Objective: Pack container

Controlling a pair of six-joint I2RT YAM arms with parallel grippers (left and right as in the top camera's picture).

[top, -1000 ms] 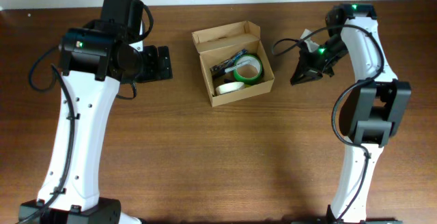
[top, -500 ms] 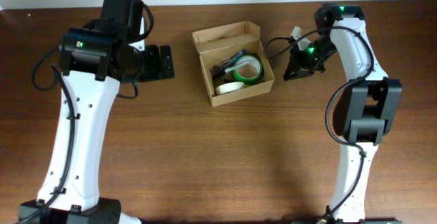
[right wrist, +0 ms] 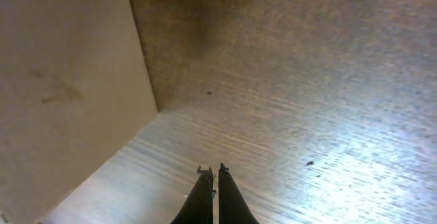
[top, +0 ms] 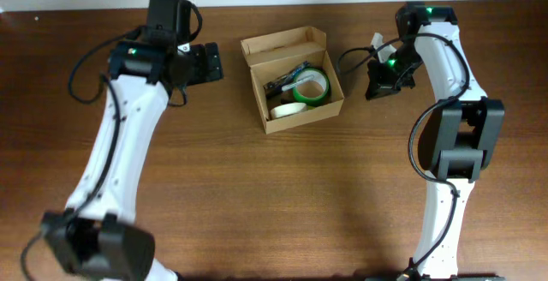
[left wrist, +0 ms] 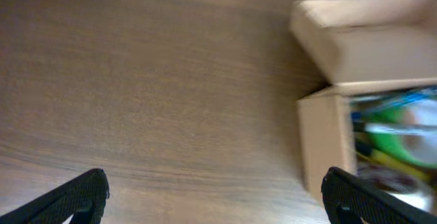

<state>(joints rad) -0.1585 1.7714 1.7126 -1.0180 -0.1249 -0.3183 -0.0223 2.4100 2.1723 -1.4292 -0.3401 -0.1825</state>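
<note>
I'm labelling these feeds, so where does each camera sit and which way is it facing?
Overhead: fixed above the table, looking straight down on the container, left arm and right arm.
Left wrist: on the left arm, looking mostly down at the table, with the container at the right edge; the open left tool shows at bottom corners.
Right wrist: facing down beside the container's wall; shut right tool at bottom centre.
Shared: all three show the container.
</note>
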